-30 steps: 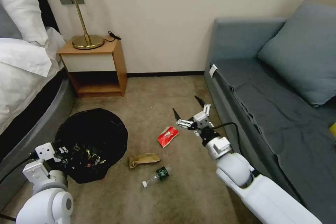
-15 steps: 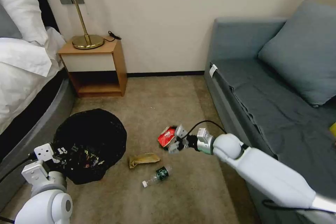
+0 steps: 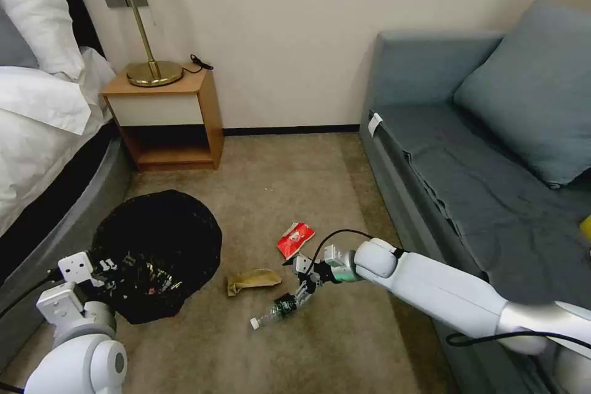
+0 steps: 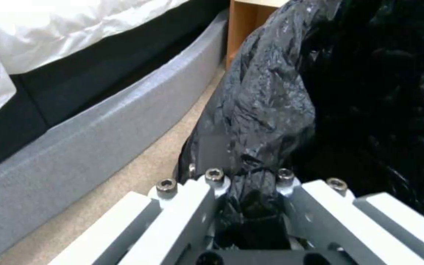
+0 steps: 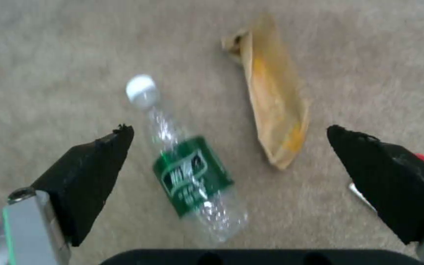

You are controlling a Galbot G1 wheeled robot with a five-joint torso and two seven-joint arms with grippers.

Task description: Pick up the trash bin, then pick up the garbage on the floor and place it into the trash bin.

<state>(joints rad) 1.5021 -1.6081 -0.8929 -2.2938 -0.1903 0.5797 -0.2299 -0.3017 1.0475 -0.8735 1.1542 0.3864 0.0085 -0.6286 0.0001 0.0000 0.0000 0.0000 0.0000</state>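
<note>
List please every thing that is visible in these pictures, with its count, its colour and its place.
trash bin: one, black bag liner, on the carpet beside the bed
bottle: one, clear with green label and white cap, lying on the carpet
paper bag: one, brown, crumpled, on the carpet between bin and bottle
snack packet: one, red, on the carpet near the sofa
nightstand: one, wooden, against the wall
lamp: one, brass stem, on the nightstand
bed: one, white linen, at the left
sofa: one, grey-blue, at the right
left gripper: shut on the bin's bag rim
right gripper: open, above the bottle
</note>
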